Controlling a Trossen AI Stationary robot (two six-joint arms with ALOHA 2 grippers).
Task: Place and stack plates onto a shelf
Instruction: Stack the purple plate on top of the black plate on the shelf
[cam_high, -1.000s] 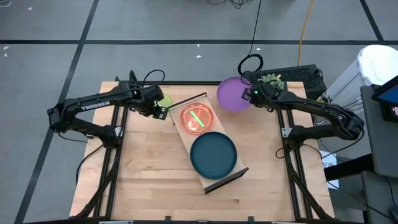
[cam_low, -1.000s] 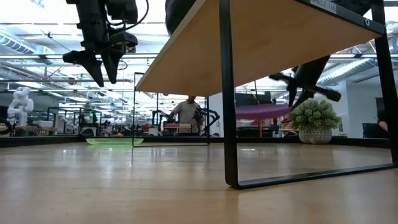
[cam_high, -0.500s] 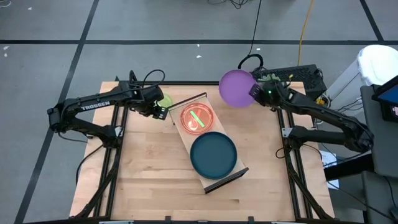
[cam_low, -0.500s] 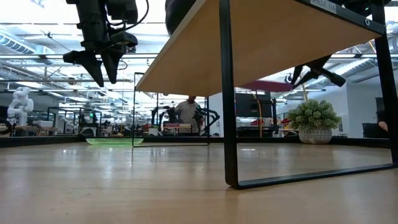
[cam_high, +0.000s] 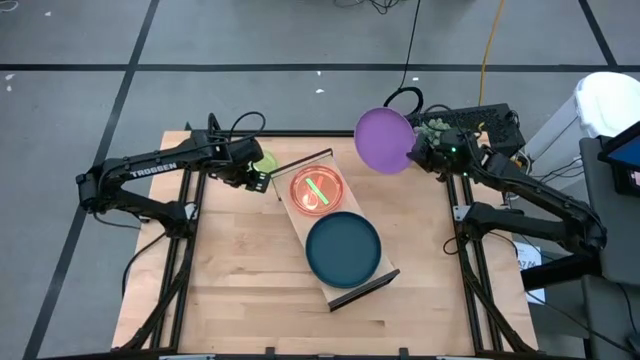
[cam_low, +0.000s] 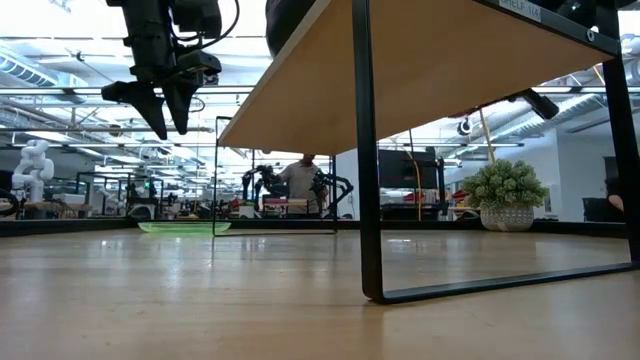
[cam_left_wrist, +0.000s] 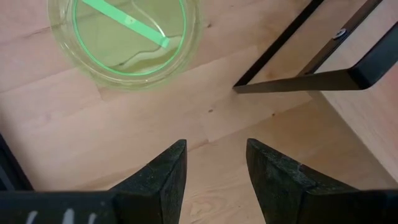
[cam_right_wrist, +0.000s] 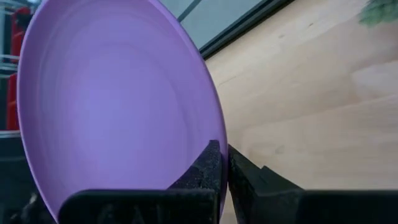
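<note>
My right gripper (cam_high: 414, 150) is shut on a large purple plate (cam_high: 384, 141), high over the table's far right part; the right wrist view shows the plate (cam_right_wrist: 118, 93) filling its left half. The shelf (cam_high: 385, 278) lies slantwise mid-table. It carries a pink-red plate (cam_high: 317, 190) with a green streak and a dark teal plate (cam_high: 343, 248). A small green plate (cam_high: 265, 162) lies flat on the table by the shelf's far end. My left gripper (cam_left_wrist: 211, 165) hangs open just near of the green plate (cam_left_wrist: 127, 37). My right gripper pinches the purple plate's rim (cam_right_wrist: 214, 134) between its two fingers (cam_right_wrist: 202, 168), on the side facing the table's right edge. The fingers come slanting down from the right. The plate is lifted clear and looks round, roughly level, from above.
A potted plant (cam_high: 437, 128) and a dark keyboard (cam_high: 480, 120) sit at the table's far right corner, close to my right arm. In the low view the shelf's board (cam_low: 420, 60) and black leg (cam_low: 362, 150) stand in front. People and machines show far behind.
My right gripper has risen with the purple plate and drawn slightly toward the table's right edge. In the low view the plate climbed from level with the plant's leaves until the shelf board hid it.
</note>
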